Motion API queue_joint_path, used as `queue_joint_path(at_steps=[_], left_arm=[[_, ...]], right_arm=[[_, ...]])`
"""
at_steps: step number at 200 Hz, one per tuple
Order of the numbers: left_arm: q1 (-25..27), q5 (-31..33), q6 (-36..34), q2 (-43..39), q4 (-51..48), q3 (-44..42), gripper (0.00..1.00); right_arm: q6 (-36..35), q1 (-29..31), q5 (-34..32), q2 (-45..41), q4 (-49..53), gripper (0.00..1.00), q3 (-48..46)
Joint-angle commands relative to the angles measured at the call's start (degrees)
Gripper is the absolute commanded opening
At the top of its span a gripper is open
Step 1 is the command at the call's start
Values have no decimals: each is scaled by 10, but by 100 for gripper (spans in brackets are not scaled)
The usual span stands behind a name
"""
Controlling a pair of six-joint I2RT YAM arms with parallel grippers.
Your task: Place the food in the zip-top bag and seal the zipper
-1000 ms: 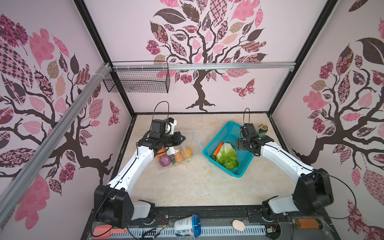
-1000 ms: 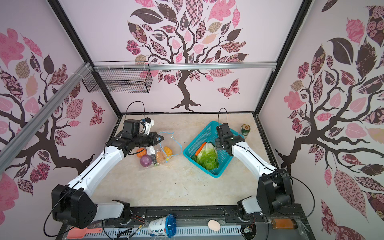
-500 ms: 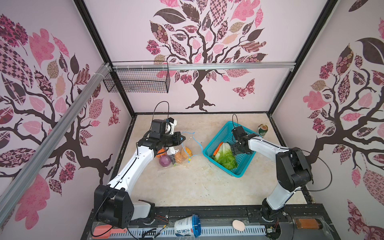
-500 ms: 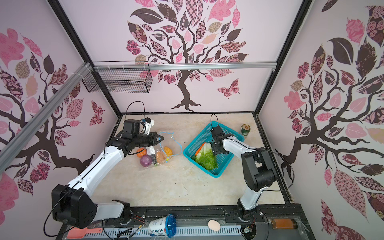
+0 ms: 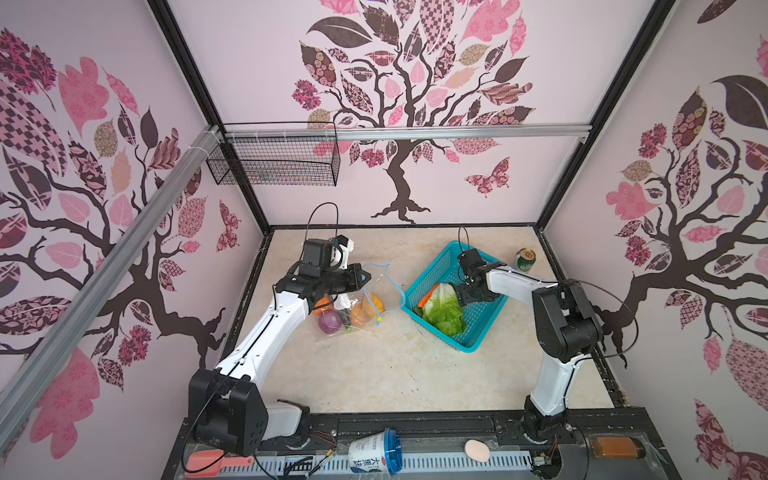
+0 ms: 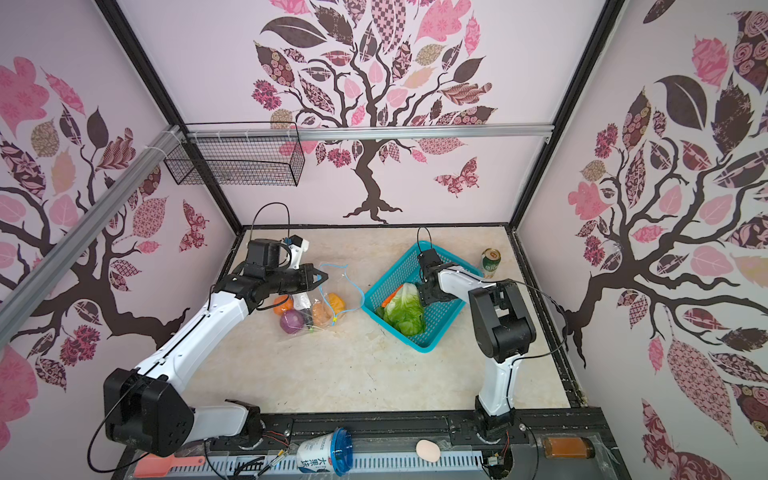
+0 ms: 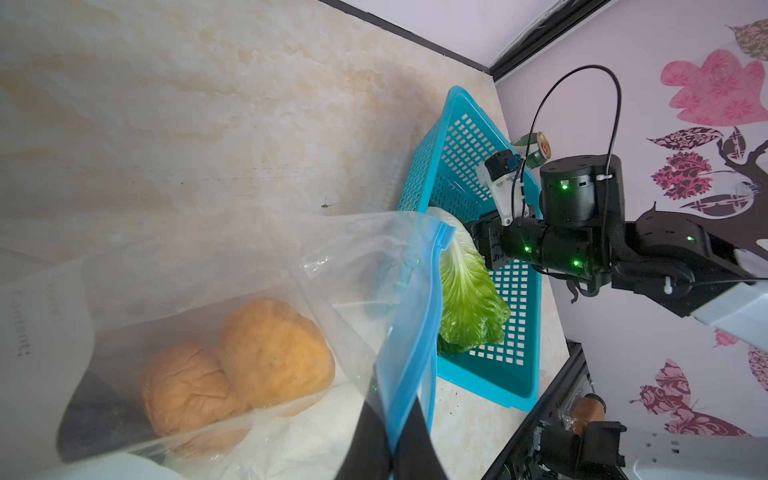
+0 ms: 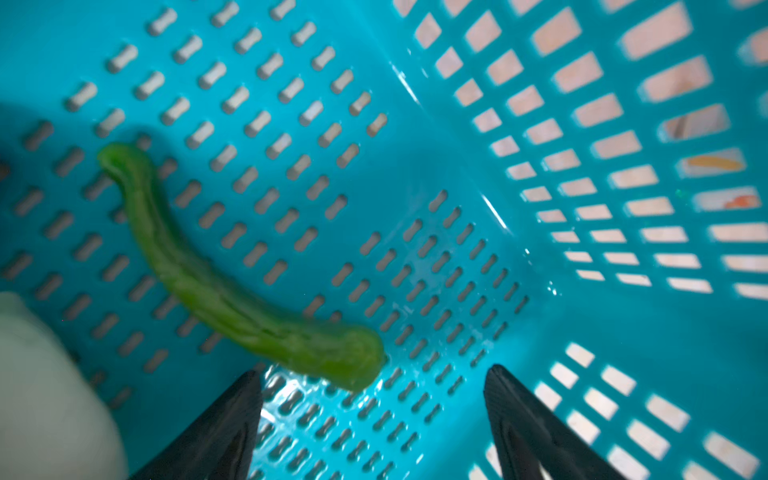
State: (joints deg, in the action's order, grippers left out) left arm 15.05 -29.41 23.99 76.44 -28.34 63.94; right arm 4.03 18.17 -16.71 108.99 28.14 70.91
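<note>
Bag [image 5: 376,286]: on table, left of basket [image 5: 482,328]; holds onion [image 5: 330,322], potatoes [image 7: 274,349] | Zipper [image 7: 415,332]: unsealed, pinched by left gripper [image 7: 392,419] | Cabbage [image 5: 444,309], carrot [image 5: 428,294]: in basket | Right gripper [image 8: 372,372]: jaws wide, inside basket at green pepper [image 8: 216,291].

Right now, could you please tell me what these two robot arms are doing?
The left gripper is shut on the light-blue zipper strip of the clear crinkly plastic bag, holding its mouth open; a purple onion and tan potatoes lie inside. The right gripper hangs open inside the teal mesh basket, near a long green pepper, beside the leafy green-white cabbage and an orange carrot. The bag is unsealed.
</note>
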Motion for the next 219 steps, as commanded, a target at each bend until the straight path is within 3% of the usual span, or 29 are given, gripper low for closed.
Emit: queue_joint_path(at_steps=[1,31,70,111,157,219], left_arm=[[2,4,-6,4,10,-12,0],[2,5,-7,5,9,-12,0],[3,5,-7,4,9,-10,0],[3,7,-7,5,8,-11,0],[3,6,-7,4,8,-11,0],[2,8,-9,0,6,-9,0]], right_arm=[[24,-6,16,29,-7,85,27],[44,-28,51,39,-11,80,40],[58,-56,105,47,-21,64,41],[40,-59,93,47,-16,63,47],[6,-59,116,69,-23,70,66],[14,-59,125,113,-16,74,122]])
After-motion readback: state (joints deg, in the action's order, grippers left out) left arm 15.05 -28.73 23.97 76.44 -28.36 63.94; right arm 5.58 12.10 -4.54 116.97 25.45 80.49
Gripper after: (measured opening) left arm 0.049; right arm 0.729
